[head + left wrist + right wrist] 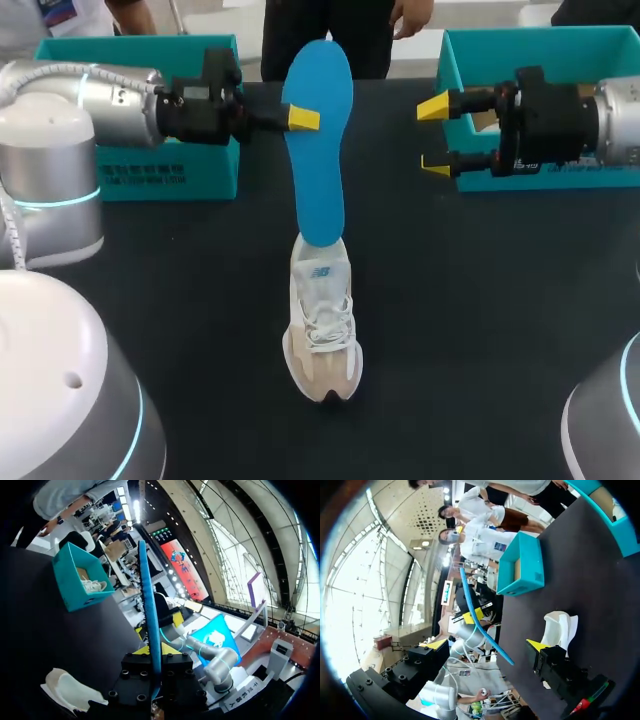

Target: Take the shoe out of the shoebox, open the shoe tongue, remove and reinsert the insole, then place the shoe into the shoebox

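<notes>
Held upright, pinched at the forefoot by left pincer [300, 118]: blue insole [320, 190], heel end in the air above white shoe [322, 330] on desk [480, 300]. Right pincer [435, 135] spread, empty. Judged light, floppy; best gripped flat-faced, nearer mid-length.

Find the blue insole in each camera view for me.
Head view: insole mid-table, its lower end held above the white shoe.
Left wrist view: insole edge-on, clamped between the left gripper's fingers.
Right wrist view: insole a thin curved strip ahead of the right gripper.
Shared landmark: the white shoe.
</notes>
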Controlling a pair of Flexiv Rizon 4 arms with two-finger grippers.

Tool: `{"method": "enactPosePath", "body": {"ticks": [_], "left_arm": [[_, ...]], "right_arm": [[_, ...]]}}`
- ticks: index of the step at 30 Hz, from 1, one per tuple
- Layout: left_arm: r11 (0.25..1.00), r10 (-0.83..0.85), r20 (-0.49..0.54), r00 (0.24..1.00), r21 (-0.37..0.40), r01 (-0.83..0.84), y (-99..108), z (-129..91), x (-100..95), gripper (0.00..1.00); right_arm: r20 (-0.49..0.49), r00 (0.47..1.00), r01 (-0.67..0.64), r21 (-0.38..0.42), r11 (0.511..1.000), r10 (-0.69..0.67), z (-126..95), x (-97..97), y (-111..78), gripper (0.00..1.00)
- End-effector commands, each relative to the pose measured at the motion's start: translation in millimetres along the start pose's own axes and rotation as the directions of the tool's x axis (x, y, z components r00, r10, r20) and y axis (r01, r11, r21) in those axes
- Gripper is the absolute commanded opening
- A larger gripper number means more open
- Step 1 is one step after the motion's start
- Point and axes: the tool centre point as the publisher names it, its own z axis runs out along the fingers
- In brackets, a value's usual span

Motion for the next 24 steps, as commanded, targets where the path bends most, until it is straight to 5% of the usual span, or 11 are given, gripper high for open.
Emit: {"method": "enactPosePath", "body": {"ticks": [1,10,24], "left_arm": [[0.939,0.342,0.002,0.940,0.008,-0.342,1,-4,10.8,0.00],[0.678,0.732,0.114,0.672,-0.031,-0.734,-10,-12,17.3,0.00],[0.707,0.703,0.150,0.695,-0.034,-0.707,-18,-14,16.4,0.00]], "right_arm": [[0.001,1.000,0.000,0.000,1.000,0.000,2,0.0,1.0,1.00],[0.001,1.000,0.000,0.000,1.000,0.000,2,0.0,1.0,1.00],[0.001,1.000,0.000,0.000,1.000,0.000,2,0.0,1.0,1.00]]}}
